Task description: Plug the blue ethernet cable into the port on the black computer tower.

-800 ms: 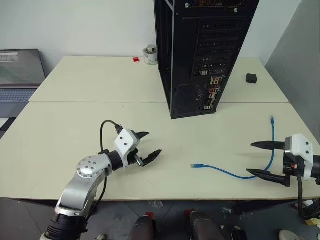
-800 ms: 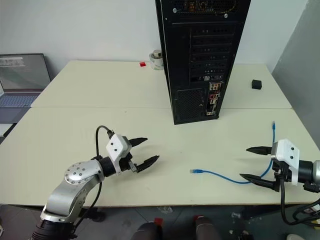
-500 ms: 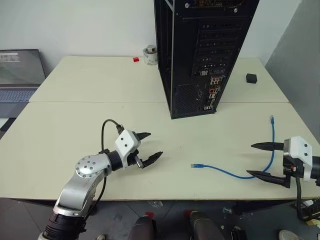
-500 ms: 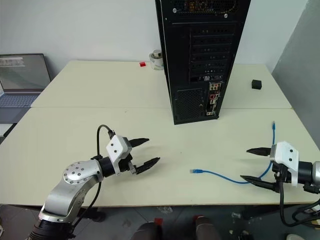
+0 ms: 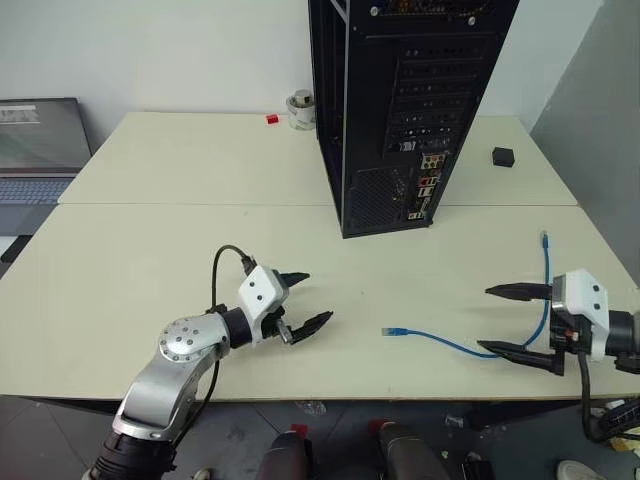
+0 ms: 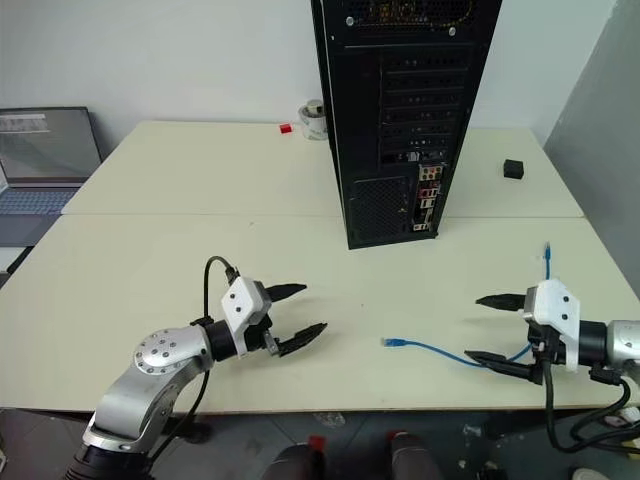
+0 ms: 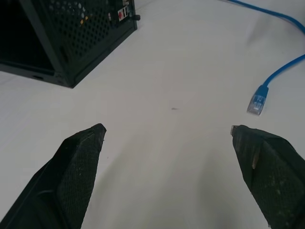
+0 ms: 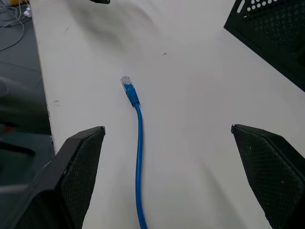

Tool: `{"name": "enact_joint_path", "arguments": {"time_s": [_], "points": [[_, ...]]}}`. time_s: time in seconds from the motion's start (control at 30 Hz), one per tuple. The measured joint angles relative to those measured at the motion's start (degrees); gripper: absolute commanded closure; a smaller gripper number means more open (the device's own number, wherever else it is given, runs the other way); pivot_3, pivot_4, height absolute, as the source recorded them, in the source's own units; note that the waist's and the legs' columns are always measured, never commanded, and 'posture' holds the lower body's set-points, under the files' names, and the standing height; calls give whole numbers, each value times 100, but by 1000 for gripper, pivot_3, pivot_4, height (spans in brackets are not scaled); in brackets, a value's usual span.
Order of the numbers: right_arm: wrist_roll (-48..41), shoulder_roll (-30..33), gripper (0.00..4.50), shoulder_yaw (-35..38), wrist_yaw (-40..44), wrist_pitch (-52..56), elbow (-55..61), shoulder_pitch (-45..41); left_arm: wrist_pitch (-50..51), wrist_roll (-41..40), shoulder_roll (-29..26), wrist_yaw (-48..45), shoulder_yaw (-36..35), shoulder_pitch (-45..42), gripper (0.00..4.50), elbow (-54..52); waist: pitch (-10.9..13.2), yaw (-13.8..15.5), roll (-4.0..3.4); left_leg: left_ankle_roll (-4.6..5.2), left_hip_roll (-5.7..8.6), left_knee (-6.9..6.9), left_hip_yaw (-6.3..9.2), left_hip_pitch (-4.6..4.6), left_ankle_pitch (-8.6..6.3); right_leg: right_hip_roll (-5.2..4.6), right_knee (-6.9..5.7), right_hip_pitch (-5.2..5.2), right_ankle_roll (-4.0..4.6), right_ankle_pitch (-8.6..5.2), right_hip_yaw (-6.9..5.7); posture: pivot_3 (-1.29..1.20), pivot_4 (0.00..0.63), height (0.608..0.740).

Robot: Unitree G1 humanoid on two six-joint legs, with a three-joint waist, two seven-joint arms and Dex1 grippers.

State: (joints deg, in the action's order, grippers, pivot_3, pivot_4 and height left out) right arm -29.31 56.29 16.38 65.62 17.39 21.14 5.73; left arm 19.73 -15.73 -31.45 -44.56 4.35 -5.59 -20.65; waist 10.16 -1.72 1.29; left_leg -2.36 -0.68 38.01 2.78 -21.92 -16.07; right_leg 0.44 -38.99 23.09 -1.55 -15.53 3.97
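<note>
1. My left tool [image 5: 305,301] hovers over the desk [image 5: 150,240] with its fingers spread wide, holding nothing.
2. My right tool [image 5: 500,320] is also wide open and empty, low over the desk's near right edge.
3. The cable [image 5: 460,345] lies flat between my tools; one plug [image 5: 392,330] points toward my left tool, and the cord runs under my right tool's fingers.
4. The tower [image 5: 400,110] stands beyond both tools, its ports [image 5: 424,185] facing me, unplugged.
</note>
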Motion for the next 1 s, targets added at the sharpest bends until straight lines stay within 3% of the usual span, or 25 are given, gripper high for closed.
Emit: {"name": "enact_joint_path", "arguments": {"time_s": [0.2,0.5,0.83,1.0], "points": [[-98,12,0,-317,2,315,176,-266,73,-2,-215,-188,158,74,11,-279,0,2,1,0,0,0,1,0,0,0,1,0,0,0,-3,0,150,740],[315,-349,0,-1462,-601,798,399,-982,222,29,-706,-628,471,68,11,-731,1,-10,1,0,-1,0,0,0,0,2,1,3,0,-1,-2,0,150,740],[1097,-1102,0,-2654,-715,656,-551,-1487,196,139,-758,-622,658,82,11,-786,1,2,3,0,0,3,1,-3,0,-1,1,4,1,0,-3,0,150,740],[1422,-1190,1014,-2699,-723,417,-967,-1569,194,152,-757,-614,660,83,0,-795,1,1,2,0,-1,2,2,-2,0,-1,0,5,1,0,-4,0,150,740]]}}
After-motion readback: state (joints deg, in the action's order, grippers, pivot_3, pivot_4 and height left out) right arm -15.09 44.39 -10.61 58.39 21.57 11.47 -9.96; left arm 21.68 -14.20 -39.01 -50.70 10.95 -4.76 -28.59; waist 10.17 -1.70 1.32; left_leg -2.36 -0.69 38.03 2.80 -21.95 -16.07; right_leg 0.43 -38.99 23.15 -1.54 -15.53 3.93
